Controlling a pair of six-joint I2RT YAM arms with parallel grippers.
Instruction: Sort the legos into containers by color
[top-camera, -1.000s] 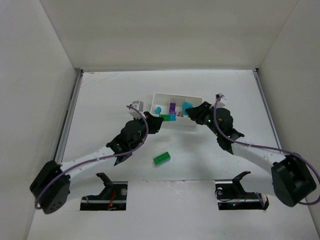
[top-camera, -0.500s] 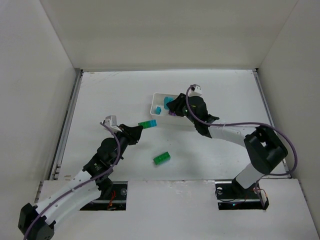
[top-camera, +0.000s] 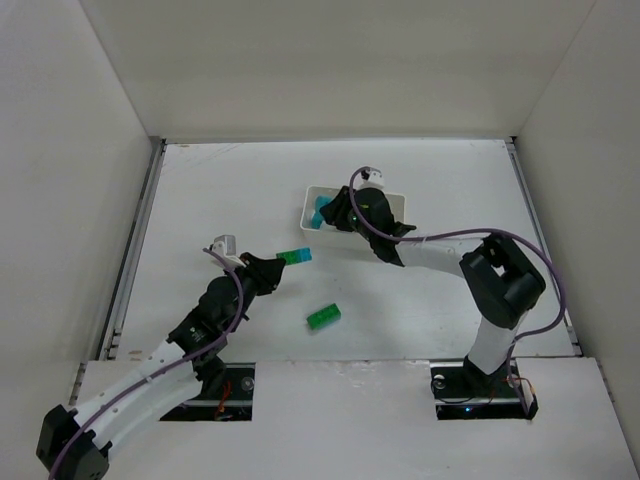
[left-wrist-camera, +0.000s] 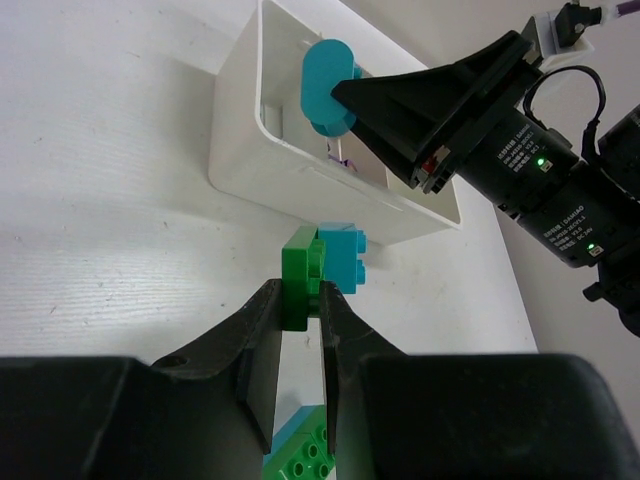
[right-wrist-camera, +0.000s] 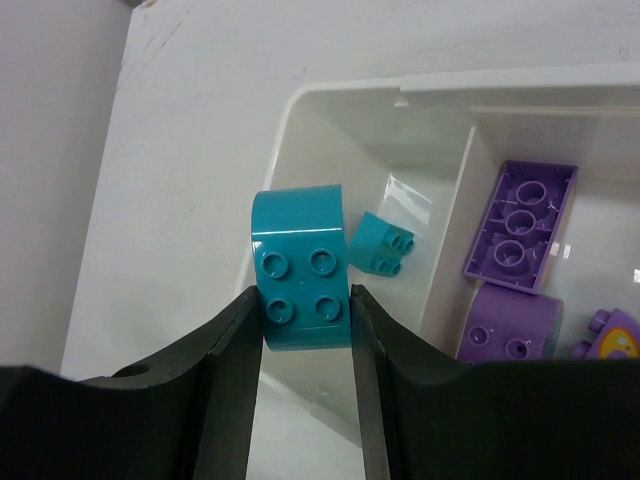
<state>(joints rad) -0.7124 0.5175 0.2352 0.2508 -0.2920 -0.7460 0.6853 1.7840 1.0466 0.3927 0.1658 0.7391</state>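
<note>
White bench (top-camera: 220, 190) carries the tray (left-wrist-camera: 240, 150), a small teal brick (right-wrist-camera: 385, 243) and purple bricks (right-wrist-camera: 520, 225) already sorted inside, while right jaws grip a teal piece (right-wrist-camera: 300, 268) over the teal compartment (right-wrist-camera: 330, 130), left jaws pinch a green-cyan pair (left-wrist-camera: 322, 262), and one green brick (top-camera: 323, 317) lies loose.

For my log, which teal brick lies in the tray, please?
The small one on its floor; the right gripper holds the rounded one, the left gripper a green-teal pair.

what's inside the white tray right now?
End compartment of the tray: one small teal brick. Next compartment: purple bricks. The right tool, shut on a rounded teal brick, hangs at that end. The third compartment is covered by the right arm from above.
</note>
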